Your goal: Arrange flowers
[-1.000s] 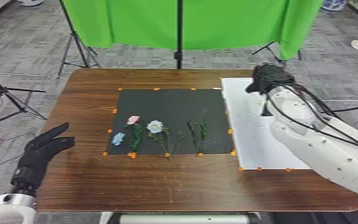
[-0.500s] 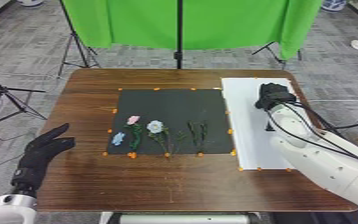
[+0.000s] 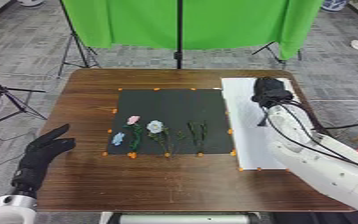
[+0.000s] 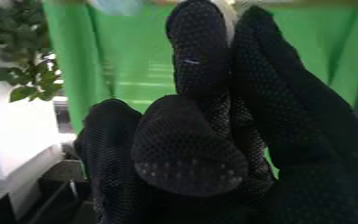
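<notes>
On the dark mat (image 3: 167, 102) lie a pink flower (image 3: 133, 120), a light blue flower (image 3: 118, 138), a white-blue flower (image 3: 155, 126) and green stems (image 3: 202, 134). My right hand (image 3: 270, 91) is over the far part of the white board, right of the mat. In the right wrist view, the long fingers of that hand (image 4: 291, 110) stand fairly straight, with a shorter one in front. A pale sliver behind the fingertips cannot be made out. My left hand (image 3: 44, 152) stands open near the table's left edge, apart from the flowers.
The white board (image 3: 255, 142) lies along the right side of the brown table (image 3: 158, 185). Orange markers edge the mat and board. Behind the table are a green curtain (image 3: 131, 25) and stands. Black cables run along my right arm.
My right hand came down a little over the board's far part, with a slight shift in position. My left hand and the flowers stayed in place.
</notes>
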Tool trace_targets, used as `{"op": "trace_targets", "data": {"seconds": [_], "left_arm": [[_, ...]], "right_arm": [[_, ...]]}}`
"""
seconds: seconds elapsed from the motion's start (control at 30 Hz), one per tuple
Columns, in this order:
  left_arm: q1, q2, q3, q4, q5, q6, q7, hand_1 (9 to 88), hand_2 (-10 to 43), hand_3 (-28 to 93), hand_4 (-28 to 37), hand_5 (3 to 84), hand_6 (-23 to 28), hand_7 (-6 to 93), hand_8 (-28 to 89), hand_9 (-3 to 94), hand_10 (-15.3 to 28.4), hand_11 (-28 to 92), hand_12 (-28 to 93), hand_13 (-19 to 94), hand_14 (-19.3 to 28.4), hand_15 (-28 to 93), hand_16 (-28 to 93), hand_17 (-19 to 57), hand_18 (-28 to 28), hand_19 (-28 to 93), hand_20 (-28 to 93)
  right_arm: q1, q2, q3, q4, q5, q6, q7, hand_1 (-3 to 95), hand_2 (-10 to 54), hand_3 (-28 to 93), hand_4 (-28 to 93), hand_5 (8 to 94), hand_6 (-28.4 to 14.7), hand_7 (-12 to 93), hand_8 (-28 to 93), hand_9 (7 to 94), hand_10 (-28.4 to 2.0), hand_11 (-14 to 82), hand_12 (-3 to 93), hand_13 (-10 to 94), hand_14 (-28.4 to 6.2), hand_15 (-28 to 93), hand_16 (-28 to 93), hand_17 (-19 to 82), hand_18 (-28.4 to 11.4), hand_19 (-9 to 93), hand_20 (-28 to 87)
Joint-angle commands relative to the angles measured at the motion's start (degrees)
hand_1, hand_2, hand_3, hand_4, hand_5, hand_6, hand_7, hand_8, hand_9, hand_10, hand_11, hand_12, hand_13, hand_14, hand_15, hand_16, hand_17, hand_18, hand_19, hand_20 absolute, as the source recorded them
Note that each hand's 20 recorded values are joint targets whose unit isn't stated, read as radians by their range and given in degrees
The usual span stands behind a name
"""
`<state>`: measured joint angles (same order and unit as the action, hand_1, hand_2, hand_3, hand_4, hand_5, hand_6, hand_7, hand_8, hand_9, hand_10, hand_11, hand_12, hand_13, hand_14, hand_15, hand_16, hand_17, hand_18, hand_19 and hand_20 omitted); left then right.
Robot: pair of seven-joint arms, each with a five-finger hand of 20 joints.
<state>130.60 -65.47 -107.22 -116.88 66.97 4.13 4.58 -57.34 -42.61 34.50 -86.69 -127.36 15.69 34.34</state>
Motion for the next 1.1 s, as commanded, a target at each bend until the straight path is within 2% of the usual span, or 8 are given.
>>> {"op": "trace_targets", "data": {"seconds": [0.03, 0.23, 0.4, 0.77, 1.1], "left_arm": [[0.4, 0.01, -0.04, -0.02, 0.37, -1.28, -0.97, 34.2, 6.1, 70, -5.1, 40.4, 2.8, 9.5, -6, 47.1, 14.5, 22, 12, 38, 19.0, 23, -1, 5.4, 16.5, 19, 17], [-0.1, 0.24, 0.14, 0.19, 0.62, -2.15, -1.56, 34.1, 6.0, 70, -5.2, 40.4, 2.8, 9.5, -6, 47.1, 14.4, 22, 12, 38, 19.0, 23, -1, 5.4, 16.5, 19, 16], [-0.3, 0.29, 0.23, 0.34, 1.0, -2.85, -1.94, 34.1, 6.1, 70, -5.4, 40.3, 2.8, 9.5, -6, 47.1, 14.4, 22, 12, 38, 19.0, 23, -1, 5.3, 16.5, 19, 16], [-0.4, -0.13, 0.51, 0.49, 1.09, -2.83, -1.5, 34.0, 6.0, 70, -5.3, 40.4, 2.8, 9.5, -6, 47.1, 14.5, 22, 12, 38, 19.1, 23, -1, 5.3, 16.5, 19, 16], [-0.6, -0.11, 0.71, 0.62, 1.09, -2.84, -1.58, 34.0, 5.9, 70, -5.7, 40.4, 2.9, 9.4, -6, 47.1, 14.5, 21, 12, 38, 19.0, 23, -1, 5.2, 16.4, 18, 16]], "right_arm": [[6.5, 1.0, 0.0, -13.6, 9.0, -6.1, -6.3, 58.6, -9.5, 58, -16, 80.7, -1.2, 21, 17, 91.8, -8.8, 20.6, 37.1, 94, 0.3, 60, 32, 67, -13.0, 93, 59], [9.0, -1.1, -4.7, -17.6, 9.3, -11.1, -10.9, 58.0, -9.5, 59, -16, 79.8, -0.5, 22, 17, 91.0, -8.6, 19.9, 39.9, 93, 0.2, 58, 36, 65, -13.2, 93, 59], [10.3, -3.8, -10.2, -17.2, 6.4, -11.6, -12.3, 57.1, -9.5, 59, -16, 79.1, 0.1, 23, 17, 90.6, -8.6, 19.5, 40.8, 93, -0.2, 57, 37, 64, -13.6, 93, 60], [10.7, -8.5, -15.5, -12.3, 3.6, -9.9, -13.5, 56.6, -9.5, 60, -16, 78.8, 0.4, 23, 17, 90.5, -8.4, 19.4, 40.9, 92, -0.3, 57, 37, 63, -13.7, 93, 59], [9.5, -9.2, -16.1, -12.4, 3.7, -12.0, -13.9, 54.2, -9.5, 60, -16, 77.9, 0.0, 23, 16, 89.3, -8.6, 18.2, 39.9, 92, -0.4, 57, 37, 63, -14.1, 93, 59]]}}
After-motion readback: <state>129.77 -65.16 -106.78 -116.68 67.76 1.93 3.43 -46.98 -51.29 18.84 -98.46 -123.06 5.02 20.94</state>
